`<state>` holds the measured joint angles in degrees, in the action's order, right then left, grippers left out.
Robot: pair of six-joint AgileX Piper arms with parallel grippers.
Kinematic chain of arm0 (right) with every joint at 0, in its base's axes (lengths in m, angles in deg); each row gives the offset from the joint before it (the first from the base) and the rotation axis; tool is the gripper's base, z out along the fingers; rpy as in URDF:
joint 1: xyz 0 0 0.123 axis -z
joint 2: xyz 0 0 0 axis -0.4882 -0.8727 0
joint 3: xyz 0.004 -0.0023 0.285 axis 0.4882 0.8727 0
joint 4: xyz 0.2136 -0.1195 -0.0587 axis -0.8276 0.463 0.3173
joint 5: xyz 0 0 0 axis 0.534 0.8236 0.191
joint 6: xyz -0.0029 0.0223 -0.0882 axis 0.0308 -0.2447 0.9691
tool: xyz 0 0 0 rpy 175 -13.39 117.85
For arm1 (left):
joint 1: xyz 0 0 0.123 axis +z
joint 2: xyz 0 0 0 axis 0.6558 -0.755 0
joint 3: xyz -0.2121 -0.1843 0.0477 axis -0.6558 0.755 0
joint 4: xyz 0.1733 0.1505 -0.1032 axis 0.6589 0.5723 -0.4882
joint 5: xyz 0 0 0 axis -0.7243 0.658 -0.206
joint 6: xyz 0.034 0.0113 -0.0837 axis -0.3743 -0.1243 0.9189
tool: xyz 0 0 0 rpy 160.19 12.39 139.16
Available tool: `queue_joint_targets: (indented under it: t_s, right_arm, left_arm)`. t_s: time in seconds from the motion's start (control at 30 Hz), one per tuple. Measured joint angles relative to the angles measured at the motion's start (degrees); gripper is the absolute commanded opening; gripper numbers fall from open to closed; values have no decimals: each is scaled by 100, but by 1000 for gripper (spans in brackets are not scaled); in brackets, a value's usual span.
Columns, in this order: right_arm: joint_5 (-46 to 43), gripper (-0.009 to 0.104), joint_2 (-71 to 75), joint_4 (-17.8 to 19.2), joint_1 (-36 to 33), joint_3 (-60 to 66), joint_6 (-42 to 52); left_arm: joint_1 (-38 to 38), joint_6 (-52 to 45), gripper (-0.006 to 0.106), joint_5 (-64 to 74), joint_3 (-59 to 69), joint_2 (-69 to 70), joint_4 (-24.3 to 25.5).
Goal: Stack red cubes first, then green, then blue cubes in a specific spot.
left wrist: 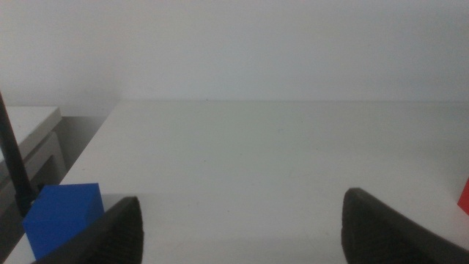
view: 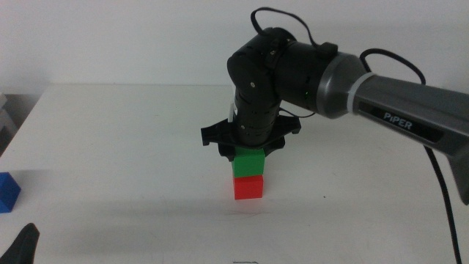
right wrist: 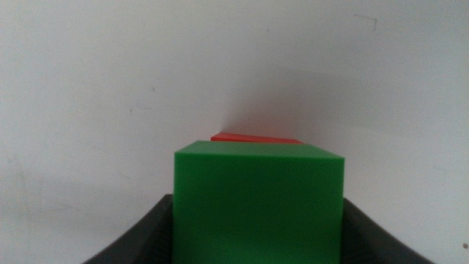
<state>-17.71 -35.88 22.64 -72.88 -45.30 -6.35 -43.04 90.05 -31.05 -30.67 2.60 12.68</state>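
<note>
Two cubes already align: the right gripper [view: 248, 150], clamped on the green cube [view: 248, 163], lowers it squarely onto the red cube [view: 248, 187], while the left gripper [left wrist: 242, 227] waits with jaws apart near the blue cube [view: 7, 191].

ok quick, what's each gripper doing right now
left gripper: open, holding nothing, waiting near the blue cube.
right gripper: closed on the green cube, which is being lowered onto the red cube.

Matte red cube [view: 248, 188], green cube [view: 248, 163] and blue cube [view: 7, 192] on a smooth white table [view: 132, 147].
</note>
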Motion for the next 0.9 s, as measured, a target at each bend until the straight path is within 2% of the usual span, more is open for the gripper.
queue_joint_targets:
  t_s: [0.53,0.6,0.83,0.9]
  right_arm:
    - [-59,-1,-150,124,-2,0,-232]
    - [-59,9,-150,124,-2,0,-259]
    - [-59,29,-150,128,-2,0,-360]
    - [-59,50,-150,128,-2,0,-383]
  left_arm:
    - [0,0,91,0,0,0,0]
    - [0,0,91,0,0,0,0]
    - [0,0,91,0,0,0,0]
    - [0,0,91,0,0,0,0]
